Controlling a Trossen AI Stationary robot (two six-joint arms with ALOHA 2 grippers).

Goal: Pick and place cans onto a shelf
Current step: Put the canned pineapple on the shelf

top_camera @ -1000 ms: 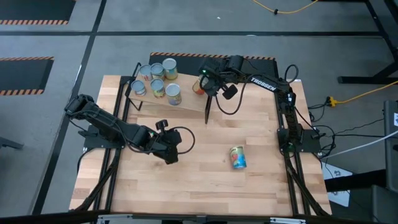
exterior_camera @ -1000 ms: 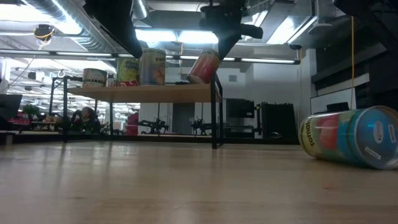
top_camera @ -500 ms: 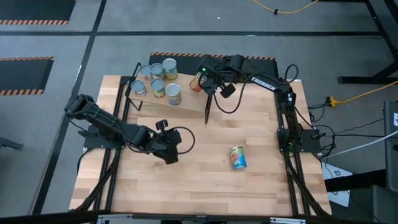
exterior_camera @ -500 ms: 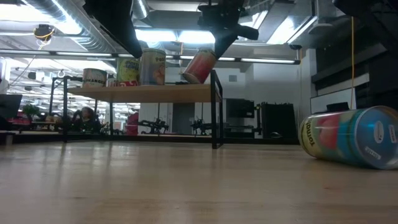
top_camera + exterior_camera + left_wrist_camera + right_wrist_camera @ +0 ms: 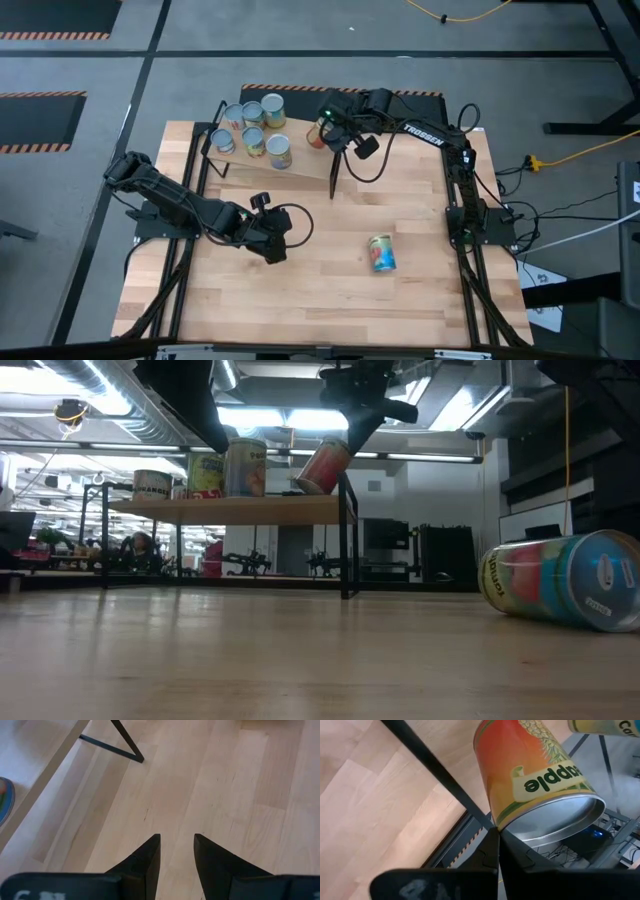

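My right gripper (image 5: 330, 125) is shut on a red-orange can (image 5: 325, 465) and holds it tilted over the right end of the shelf (image 5: 235, 510). Whether the can's low edge touches the board, I cannot tell. Several cans (image 5: 252, 128) stand upright on the shelf board (image 5: 300, 168). Another can (image 5: 382, 253) lies on its side on the tabletop, right of centre. My left gripper (image 5: 272, 250) hovers open above the middle of the table with nothing between its fingers (image 5: 150, 855). My right gripper pinches the rim of the can's silvery end (image 5: 496, 826) between its two fingertips. It comes at the can from above, slanting down. The can (image 5: 530, 775) hangs tilted below the fingers, held end up and to the right, other end low toward the standing cans.
The shelf's black frame leg (image 5: 347, 540) and upright (image 5: 435, 775) stand just beside the held can. Bare tabletop (image 5: 320, 290) lies between my left gripper and the lying can. In the left wrist view the shelf's edge (image 5: 45, 780) and a leg (image 5: 127, 742) show.
The red-orange can in my right gripper has tipped a little further over, its lower end swinging toward the cans standing on the shelf. My left gripper has kept still.
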